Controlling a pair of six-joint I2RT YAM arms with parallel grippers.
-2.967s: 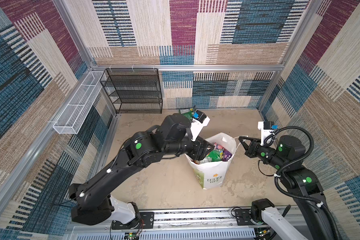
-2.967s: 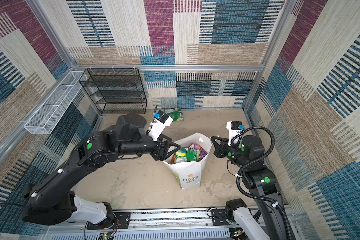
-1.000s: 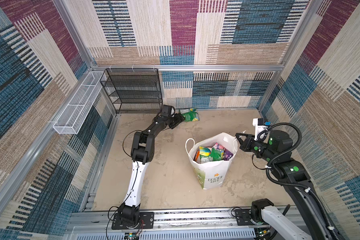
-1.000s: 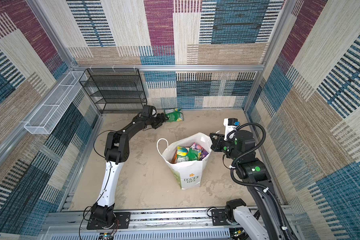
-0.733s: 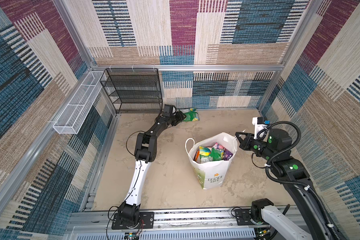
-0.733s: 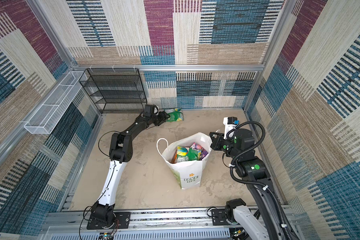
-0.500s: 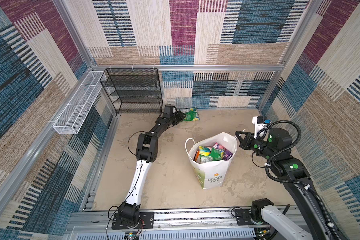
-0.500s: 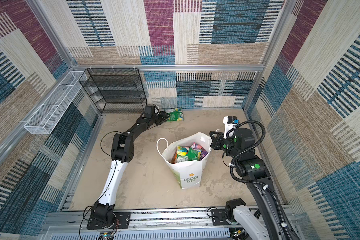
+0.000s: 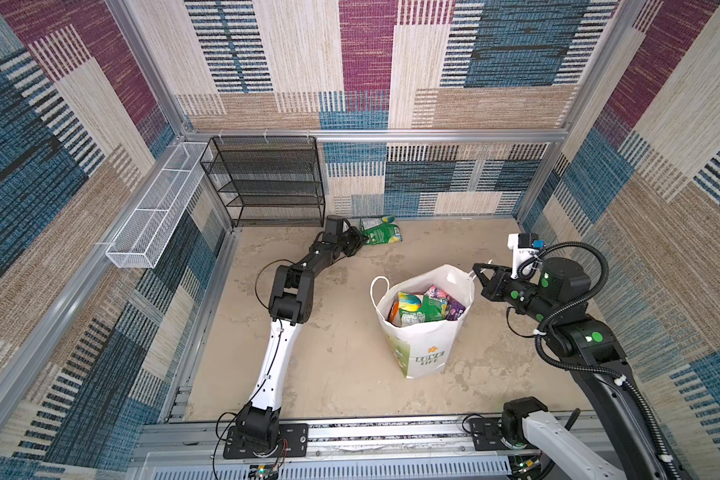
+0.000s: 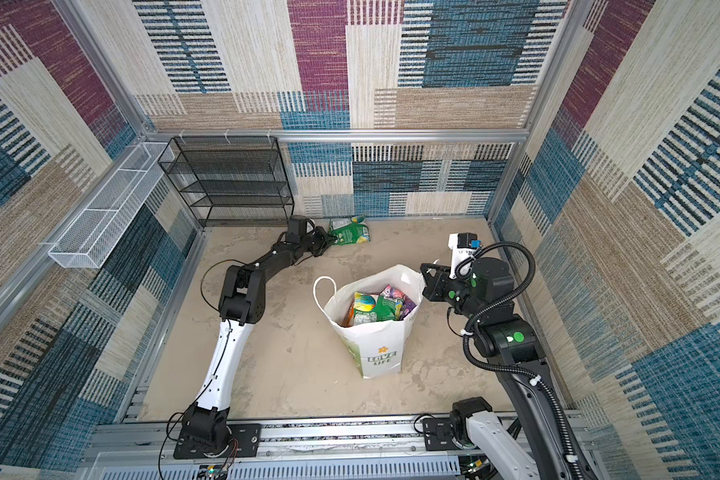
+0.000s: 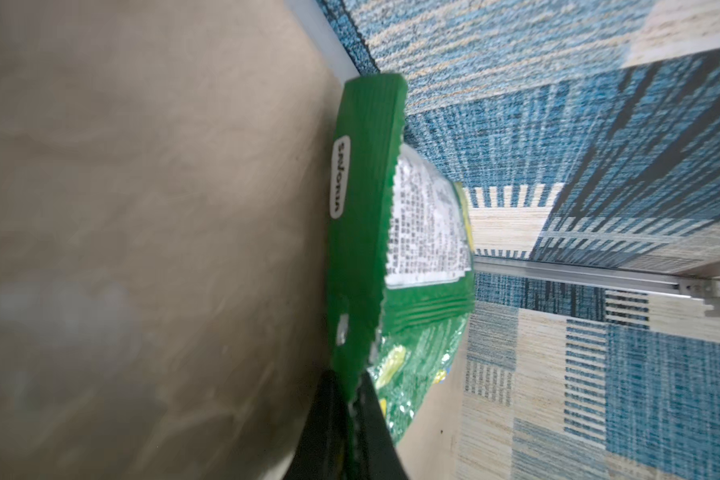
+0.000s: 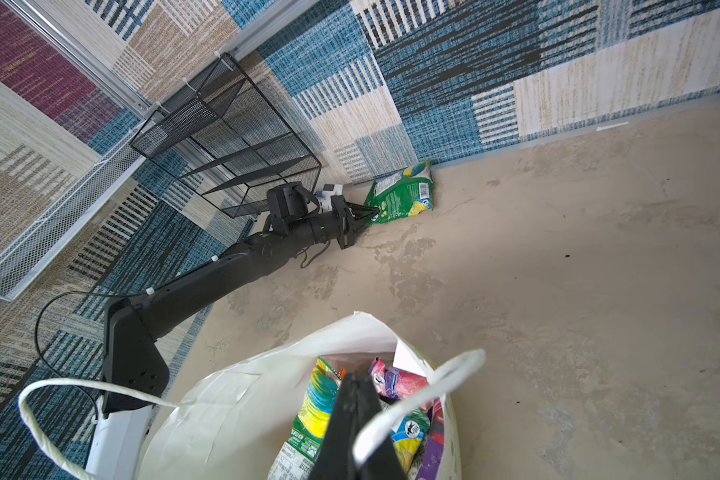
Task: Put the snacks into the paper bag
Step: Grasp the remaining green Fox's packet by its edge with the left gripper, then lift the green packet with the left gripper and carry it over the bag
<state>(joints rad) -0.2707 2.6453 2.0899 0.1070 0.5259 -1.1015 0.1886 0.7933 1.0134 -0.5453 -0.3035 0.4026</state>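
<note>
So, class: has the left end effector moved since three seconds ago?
Yes. The left end effector went from the bag toward the rack at the back, onto a green packet.

Left fingers on green packet corner; paper bag holds snacks.

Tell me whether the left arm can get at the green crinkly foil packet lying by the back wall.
Likely yes: the left gripper is shut on the green foil packet's crimped edge, so it reaches, though the arm is stretched far out. Nothing stands between them.
</note>
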